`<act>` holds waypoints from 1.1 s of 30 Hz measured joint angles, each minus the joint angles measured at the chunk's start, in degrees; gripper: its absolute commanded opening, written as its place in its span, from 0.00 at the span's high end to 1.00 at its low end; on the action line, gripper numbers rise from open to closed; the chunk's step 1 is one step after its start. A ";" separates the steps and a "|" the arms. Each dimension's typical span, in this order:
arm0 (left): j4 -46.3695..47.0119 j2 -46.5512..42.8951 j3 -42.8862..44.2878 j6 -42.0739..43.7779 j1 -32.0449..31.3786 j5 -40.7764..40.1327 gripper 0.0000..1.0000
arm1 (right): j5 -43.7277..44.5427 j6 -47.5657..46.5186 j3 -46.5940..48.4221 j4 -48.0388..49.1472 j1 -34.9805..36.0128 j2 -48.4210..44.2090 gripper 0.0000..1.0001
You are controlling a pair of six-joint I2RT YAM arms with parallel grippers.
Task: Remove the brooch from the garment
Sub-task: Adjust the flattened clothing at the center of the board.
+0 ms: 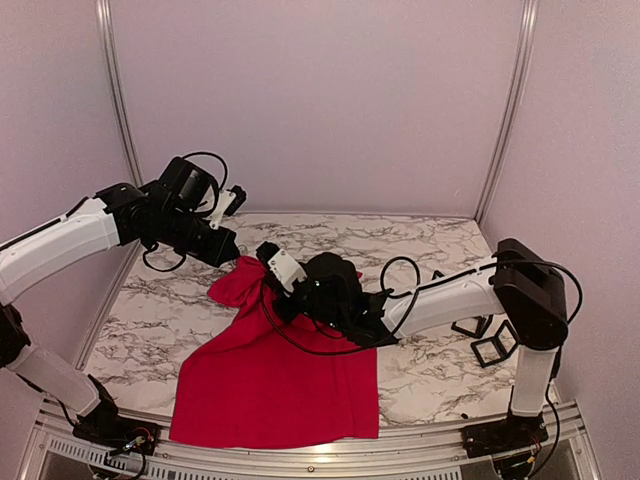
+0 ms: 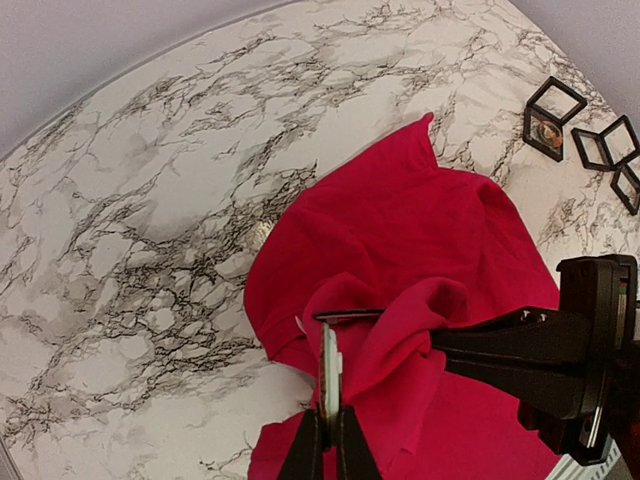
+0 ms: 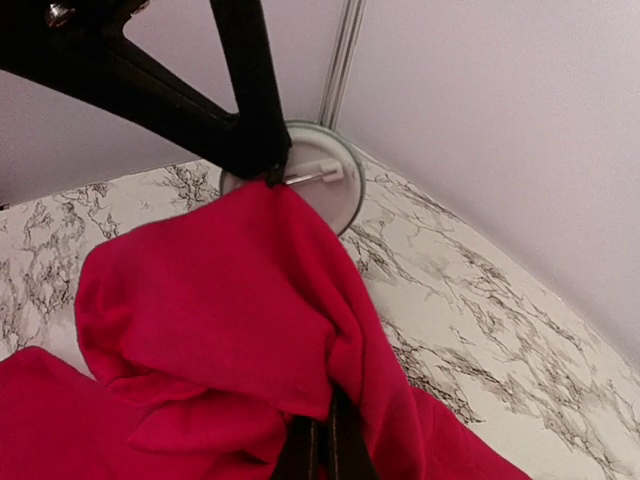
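Right wrist view: the right pincer (image 3: 325, 452) is seen clenched on a fold of the garment (image 3: 200, 300), just below the brooch (image 3: 338, 200). At the brooch itself, the left pincer (image 3: 262, 160) is clamped tight on the disc's rim, so that the round badge is held up off the tabletop (image 3: 470, 300) with the red T-shirt hanging from it. A pale pin bar (image 3: 318, 172) is shown across the back of the brooch, and the cloth is gathered against it; whether the pin is already unhooked cannot be told. Below the brooch the rest of the shirt is draped down onto the marble. Well apart from the brooch, on the right arm's side, a few open black frames (image 2: 555, 115) are seen lying.

The step in hand is judged to be the parting of brooch and cloth. It would best be done with the fabric held taut and fixed close beneath the brooch, while the badge is drawn away slowly along the line of its pin rather than across it, so that the weave is not torn. Should the cloth be seen rising with the brooch, the pull should be eased and the fold gripped nearer the pin.
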 measured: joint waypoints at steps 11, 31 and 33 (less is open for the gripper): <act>-4.13 -1.03 -1.11 0.92 -0.37 2.16 1.00 | -3.13 -3.93 1.60 -1.62 -1.36 0.85 1.00; -6.38 3.78 -0.92 -0.85 3.58 15.65 1.00 | -13.79 1.60 3.10 -4.70 -4.35 1.95 0.71; -6.32 4.74 -0.70 -1.44 4.35 17.59 1.00 | -15.43 3.82 3.02 -6.43 -4.42 1.18 0.65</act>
